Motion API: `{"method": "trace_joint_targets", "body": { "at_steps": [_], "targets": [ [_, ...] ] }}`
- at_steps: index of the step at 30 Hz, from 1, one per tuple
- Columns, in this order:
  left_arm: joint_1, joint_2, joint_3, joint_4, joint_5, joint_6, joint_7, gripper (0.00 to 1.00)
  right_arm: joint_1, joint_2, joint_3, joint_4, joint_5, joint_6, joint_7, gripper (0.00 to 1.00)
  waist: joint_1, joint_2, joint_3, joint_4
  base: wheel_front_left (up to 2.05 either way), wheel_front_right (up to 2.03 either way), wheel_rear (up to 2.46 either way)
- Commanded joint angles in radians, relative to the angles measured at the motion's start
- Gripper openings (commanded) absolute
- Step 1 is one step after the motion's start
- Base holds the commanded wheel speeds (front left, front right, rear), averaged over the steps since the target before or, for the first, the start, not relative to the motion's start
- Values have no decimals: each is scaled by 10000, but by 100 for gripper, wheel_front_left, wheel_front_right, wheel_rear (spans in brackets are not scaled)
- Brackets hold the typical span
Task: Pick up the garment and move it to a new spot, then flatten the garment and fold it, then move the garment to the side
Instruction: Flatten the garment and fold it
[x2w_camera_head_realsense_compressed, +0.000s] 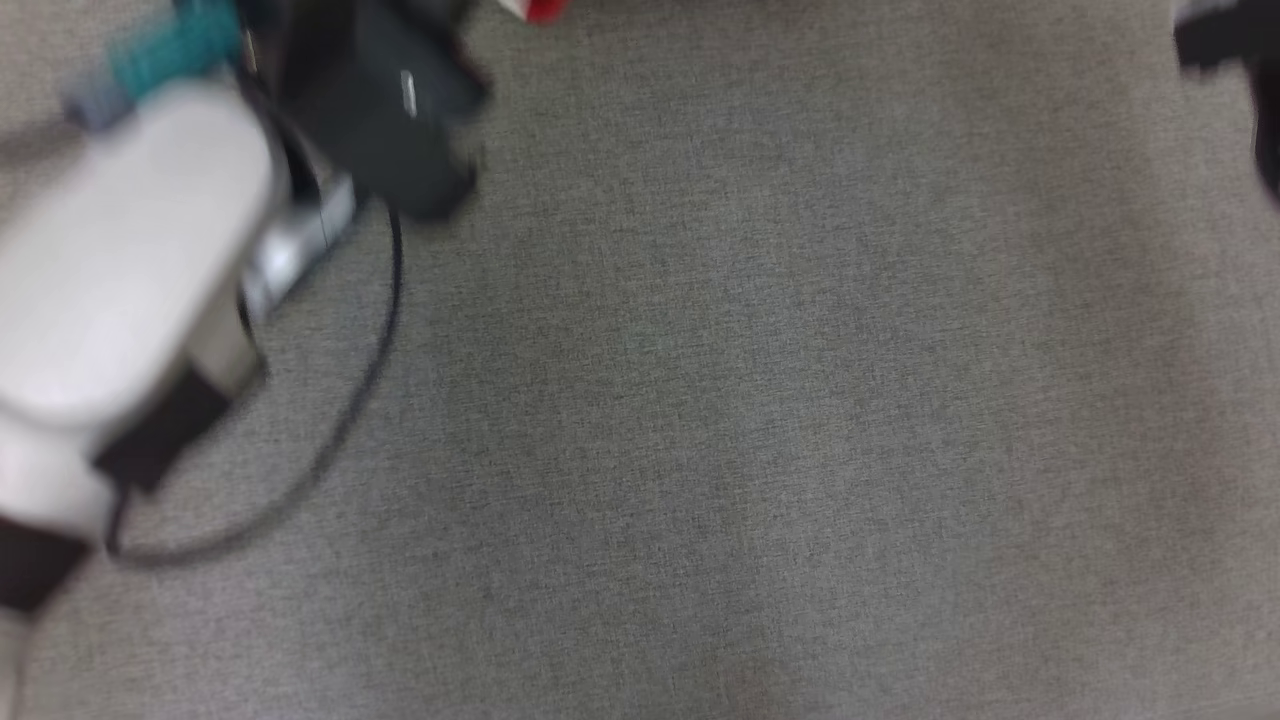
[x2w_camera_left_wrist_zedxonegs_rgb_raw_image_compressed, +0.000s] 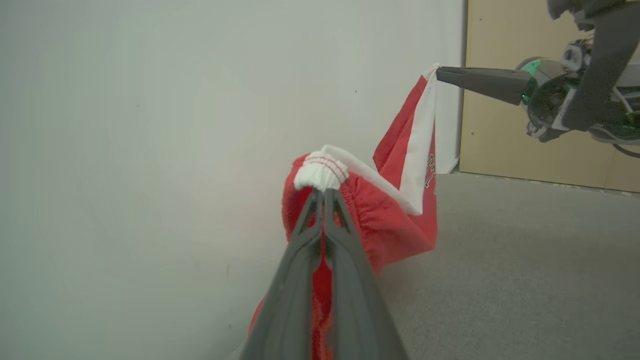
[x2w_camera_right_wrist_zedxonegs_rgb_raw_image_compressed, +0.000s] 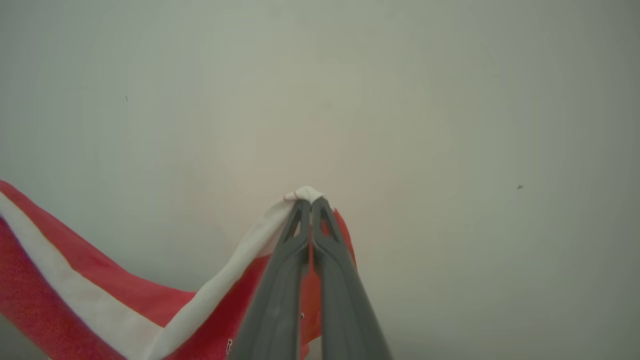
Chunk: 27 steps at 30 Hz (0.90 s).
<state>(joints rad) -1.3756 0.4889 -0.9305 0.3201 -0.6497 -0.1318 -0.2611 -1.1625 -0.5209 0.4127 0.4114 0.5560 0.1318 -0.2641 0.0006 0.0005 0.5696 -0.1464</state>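
Note:
The garment (x2w_camera_left_wrist_zedxonegs_rgb_raw_image_compressed: 390, 210) is red with white trim and hangs in the air between both grippers, above grey cloth. In the left wrist view my left gripper (x2w_camera_left_wrist_zedxonegs_rgb_raw_image_compressed: 322, 192) is shut on its bunched white elastic edge. The right gripper (x2w_camera_left_wrist_zedxonegs_rgb_raw_image_compressed: 440, 72) comes in from the right of that view, pinching the garment's raised white corner. The right wrist view shows my right gripper (x2w_camera_right_wrist_zedxonegs_rgb_raw_image_compressed: 310, 199) shut on that white corner, with the garment (x2w_camera_right_wrist_zedxonegs_rgb_raw_image_compressed: 75, 295) sagging away to the lower left. A sliver of red garment (x2w_camera_head_realsense_compressed: 540, 8) shows at the top edge of the blurred head view.
Grey cloth (x2w_camera_head_realsense_compressed: 750, 400) covers the table top. My pale left forearm (x2w_camera_head_realsense_compressed: 120, 270) and its black cable (x2w_camera_head_realsense_compressed: 370, 350) sit at the head view's left. A pale wall (x2w_camera_left_wrist_zedxonegs_rgb_raw_image_compressed: 150, 125) stands close ahead, with a wooden door panel (x2w_camera_left_wrist_zedxonegs_rgb_raw_image_compressed: 500, 130) to its right.

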Motion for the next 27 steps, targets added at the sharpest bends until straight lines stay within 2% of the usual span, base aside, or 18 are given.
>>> {"method": "trace_joint_targets", "body": {
  "at_steps": [1, 8, 9, 15, 19, 27],
  "targets": [
    [601, 155, 60, -273, -157, 28, -31, 0, 528, -211, -142, -245, 47, -21, -20, 0, -6, -5, -93, 130, 0, 0, 0],
    [3841, 476, 115, -1997, -1130, 27, -32, 0, 4080, -814, -1110, -1650, 136, -22, -23, 0, -6, -5, -1233, 422, 0, 0, 0],
    [4598, 623, -94, -2423, -1278, 27, -33, 0, 5181, -853, -1416, -1944, 120, -21, -20, 0, -6, -5, -1592, 432, 0, 0, 0],
    [6624, 1136, -675, -2820, -1008, 26, -32, 0, 7942, -799, -2039, -2578, 114, -21, -21, 0, -6, -5, -2680, 347, 0, 0, 0],
    [7849, 1321, -854, -2839, -826, 96, -30, 0, 9386, -723, -2207, -2938, 161, -21, -17, 0, -6, -5, -3334, 312, 0, 0, 0],
    [9359, 1703, -966, -3584, -798, 706, 6, 0, 11134, -782, -2548, -3934, 138, -21, 382, 0, -6, -5, -4067, 400, 0, 0, 0]
  ]
}}
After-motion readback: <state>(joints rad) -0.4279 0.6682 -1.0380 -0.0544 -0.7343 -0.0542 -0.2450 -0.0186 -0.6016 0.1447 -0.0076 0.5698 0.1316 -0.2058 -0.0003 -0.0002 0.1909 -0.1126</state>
